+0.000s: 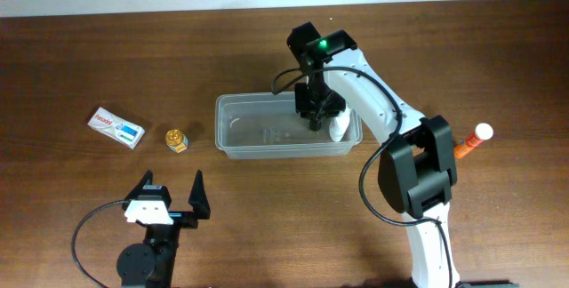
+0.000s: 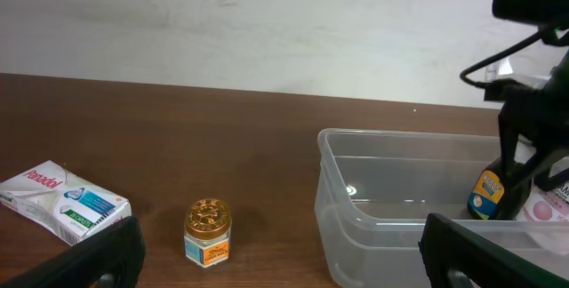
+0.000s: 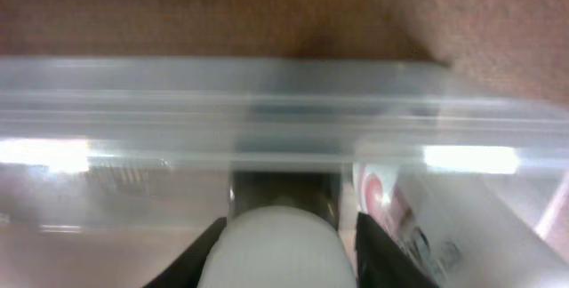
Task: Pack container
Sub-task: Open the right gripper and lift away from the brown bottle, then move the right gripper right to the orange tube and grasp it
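The clear plastic container sits mid-table; it also shows in the left wrist view and the right wrist view. My right gripper reaches down inside its right end and is opening around a dark bottle with a white cap and a yellow and blue label. A white bottle with a pink label lies in the container beside it. My left gripper is open and empty near the front left, apart from everything.
A small jar with a gold lid stands left of the container. A white and blue box lies further left. An orange and white tube lies right of the right arm.
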Available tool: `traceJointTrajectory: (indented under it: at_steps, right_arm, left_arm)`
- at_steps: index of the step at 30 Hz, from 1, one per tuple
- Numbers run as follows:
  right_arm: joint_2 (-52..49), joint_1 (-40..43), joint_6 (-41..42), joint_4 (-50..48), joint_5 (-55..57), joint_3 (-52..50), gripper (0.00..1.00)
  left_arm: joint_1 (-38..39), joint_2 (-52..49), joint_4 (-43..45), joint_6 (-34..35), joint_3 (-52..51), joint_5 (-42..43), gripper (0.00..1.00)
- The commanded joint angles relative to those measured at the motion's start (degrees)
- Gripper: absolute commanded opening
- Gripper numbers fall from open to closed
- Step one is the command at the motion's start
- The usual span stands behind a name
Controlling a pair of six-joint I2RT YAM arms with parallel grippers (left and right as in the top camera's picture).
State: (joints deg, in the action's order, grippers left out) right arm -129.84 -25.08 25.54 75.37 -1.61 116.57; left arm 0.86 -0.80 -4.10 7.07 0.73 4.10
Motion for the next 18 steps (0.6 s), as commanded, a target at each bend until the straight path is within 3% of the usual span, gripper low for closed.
traceJointTrajectory:
  at_steps: [1, 10, 13, 14, 18]
  right_arm:
    - [2.1, 0.5, -0.5, 2.0, -0.5, 6.4, 0.41]
    - [2.1, 0.7, -1.3, 16.1, -0.2, 30.5, 0.61]
    - [2.2, 2.4, -2.6, 22.0, 1.2, 38.4, 0.72]
    - [3.0, 3.1, -5.2, 22.0, -0.7, 38.9, 0.89]
    - [6.8, 7.9, -4.9, 22.0, -2.6, 38.9, 0.95]
  left_arm:
    - [-0.3, 0.5, -0.2, -0.9, -0.2, 0.2, 0.99]
    - [-0.3, 0.5, -0.2, -0.9, -0.2, 0.2, 0.99]
    - [-0.3, 0.5, -0.2, -0.9, -0.2, 0.2, 0.99]
    - [-0.3, 0.5, -0.2, -0.9, -0.2, 0.2, 0.99]
    - [-0.3, 0.5, -0.2, -0.9, -0.2, 0.2, 0.99]
